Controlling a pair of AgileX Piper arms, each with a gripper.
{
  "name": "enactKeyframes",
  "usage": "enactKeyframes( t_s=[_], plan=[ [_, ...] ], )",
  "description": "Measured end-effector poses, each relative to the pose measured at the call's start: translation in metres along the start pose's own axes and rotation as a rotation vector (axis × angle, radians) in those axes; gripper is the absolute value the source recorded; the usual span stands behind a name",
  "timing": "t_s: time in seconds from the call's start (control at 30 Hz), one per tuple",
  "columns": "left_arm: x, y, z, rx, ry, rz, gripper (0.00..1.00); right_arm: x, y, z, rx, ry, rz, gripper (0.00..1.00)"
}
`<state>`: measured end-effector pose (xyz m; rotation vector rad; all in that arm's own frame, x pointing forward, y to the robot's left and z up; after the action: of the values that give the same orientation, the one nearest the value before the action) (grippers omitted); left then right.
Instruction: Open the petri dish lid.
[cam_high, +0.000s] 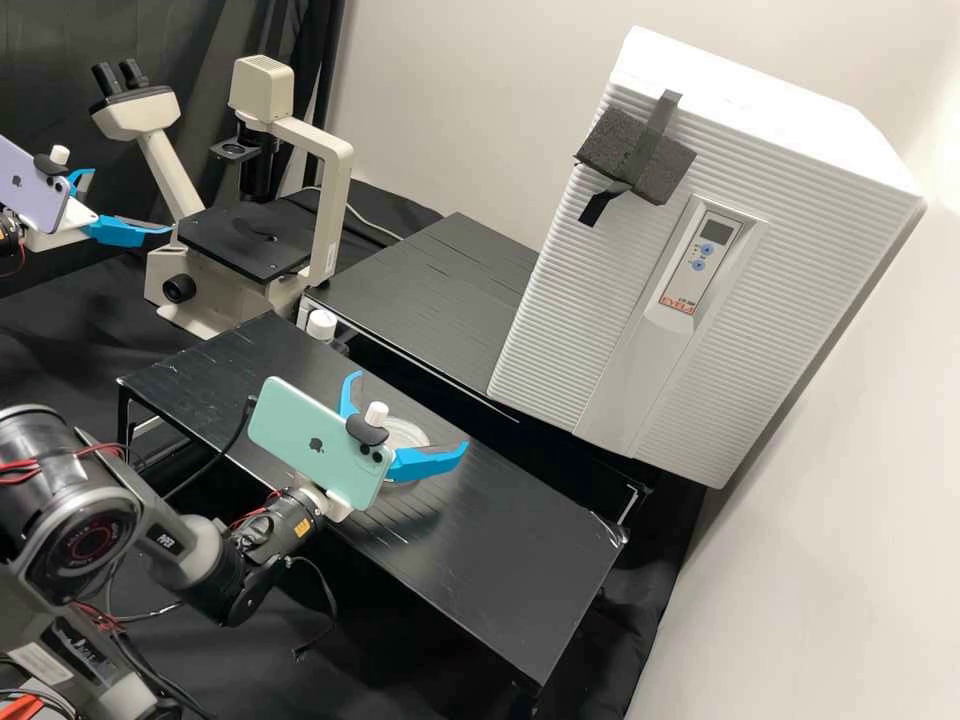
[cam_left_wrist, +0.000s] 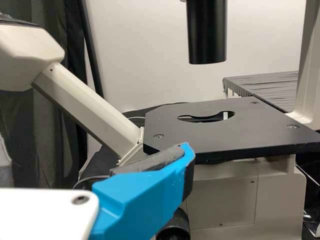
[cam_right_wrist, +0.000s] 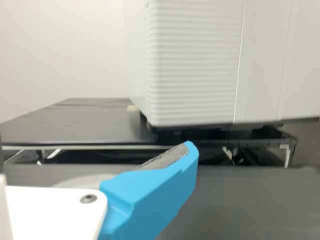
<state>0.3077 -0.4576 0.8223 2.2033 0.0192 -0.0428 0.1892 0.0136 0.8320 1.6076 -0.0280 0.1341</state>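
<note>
My right pincer (cam_high: 410, 410) is apart and holds nothing: its 2 blue fingers (cam_high: 425, 464) stand wide, at the dish (cam_high: 406, 433). The dish lies on the shelf (cam_high: 500, 560), near the far edge; I cannot tell its lid from its base. My left pincer (cam_high: 131, 201) is also apart, near the microscope (cam_left_wrist: 225, 127).

I judge that the work is at the approach, with the lid grip to be made. The first danger, I think, is height. If I close too low, I take lid and base together, and the whole dish will rise. If I close too high, the pads will slip over the rim. The second danger is centring: if 1 finger touches sooner, it can push the dish toward the far edge, and it may fall. Clear plastic is probably slippery, so a hard squeeze could tilt the lid or crack it.
</note>
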Motion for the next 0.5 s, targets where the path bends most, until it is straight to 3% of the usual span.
enactKeyframes(
  t_s=[0.2,0.5],
  plan=[
    [0.000,0.000,0.000,0.000,0.000,0.000,1.00,0.000,0.000,0.000,0.000,-0.001,-0.003,1.00],
    [0.000,0.000,0.000,0.000,0.000,0.000,1.00,0.004,-0.013,0.005,0.012,-0.020,-0.071,1.00]
  ],
)
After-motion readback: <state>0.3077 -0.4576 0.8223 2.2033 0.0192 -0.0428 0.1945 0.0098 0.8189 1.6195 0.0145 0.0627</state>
